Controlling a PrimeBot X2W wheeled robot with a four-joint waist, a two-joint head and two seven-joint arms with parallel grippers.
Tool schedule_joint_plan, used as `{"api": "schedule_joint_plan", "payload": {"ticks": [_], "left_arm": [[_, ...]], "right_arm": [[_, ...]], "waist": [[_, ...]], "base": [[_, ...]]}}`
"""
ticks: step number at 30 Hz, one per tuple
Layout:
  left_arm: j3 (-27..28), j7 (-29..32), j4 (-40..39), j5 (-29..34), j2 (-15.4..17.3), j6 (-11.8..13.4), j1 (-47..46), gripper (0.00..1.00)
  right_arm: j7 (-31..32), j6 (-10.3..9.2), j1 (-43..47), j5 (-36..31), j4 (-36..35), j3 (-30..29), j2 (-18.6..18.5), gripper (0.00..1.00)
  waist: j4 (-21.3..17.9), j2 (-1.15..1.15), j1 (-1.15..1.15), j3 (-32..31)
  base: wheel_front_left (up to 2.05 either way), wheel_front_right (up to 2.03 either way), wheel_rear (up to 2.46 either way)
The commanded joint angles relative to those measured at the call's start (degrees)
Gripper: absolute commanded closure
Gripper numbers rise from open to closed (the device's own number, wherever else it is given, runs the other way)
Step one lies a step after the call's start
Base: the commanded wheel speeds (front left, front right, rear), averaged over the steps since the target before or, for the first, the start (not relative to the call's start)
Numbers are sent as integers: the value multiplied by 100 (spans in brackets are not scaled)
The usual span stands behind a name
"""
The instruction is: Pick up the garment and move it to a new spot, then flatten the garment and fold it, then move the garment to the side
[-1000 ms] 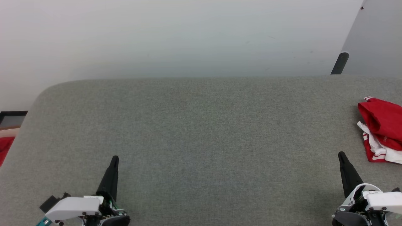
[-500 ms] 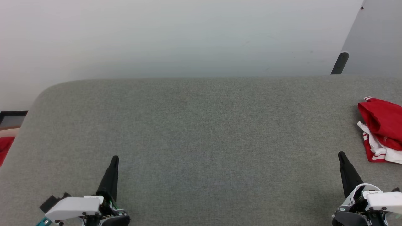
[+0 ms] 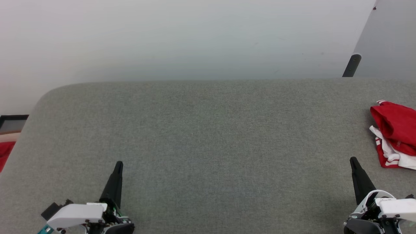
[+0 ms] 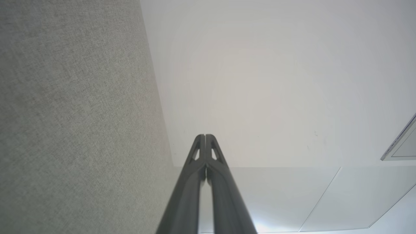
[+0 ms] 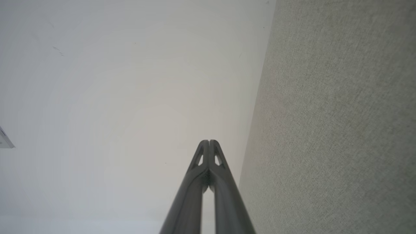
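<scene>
Right, garment (image 3: 395, 133) lies bunched at the counter's (image 3: 208, 136) right end, partly cut off at the view's edge. My left pincer (image 3: 119, 164) and right pincer (image 3: 353, 160) are both pressed together, empty, over the counter's near edge. Risk: I catch one loose layer, so it slips mid-move or drags off the counter's right end. Another red cloth (image 3: 5, 154) off the counter's left end, wrong target. Dark pole (image 3: 351, 65) behind the counter's far right corner. Reach looks unblocked.

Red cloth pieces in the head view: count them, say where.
2. The red-and-white jersey lies bunched at the grey table's right edge, cut off by the frame. A plain red cloth shows past the table's left end, mostly cropped.
</scene>
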Motion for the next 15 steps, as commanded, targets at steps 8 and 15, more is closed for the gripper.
{"api": "schedule_joint_plan", "payload": {"ticks": [8, 15], "left_arm": [[10, 12, 6, -17, 1, 0, -48, 100], [10, 11, 5, -18, 2, 0, -48, 100]], "right_arm": [[9, 2, -21, 23, 0, -2, 12, 100], [9, 2, -21, 23, 0, -2, 12, 100]], "waist": [[0, 0, 0, 0], [0, 0, 0, 0]], "base": [[0, 0, 0], [0, 0, 0]]}}
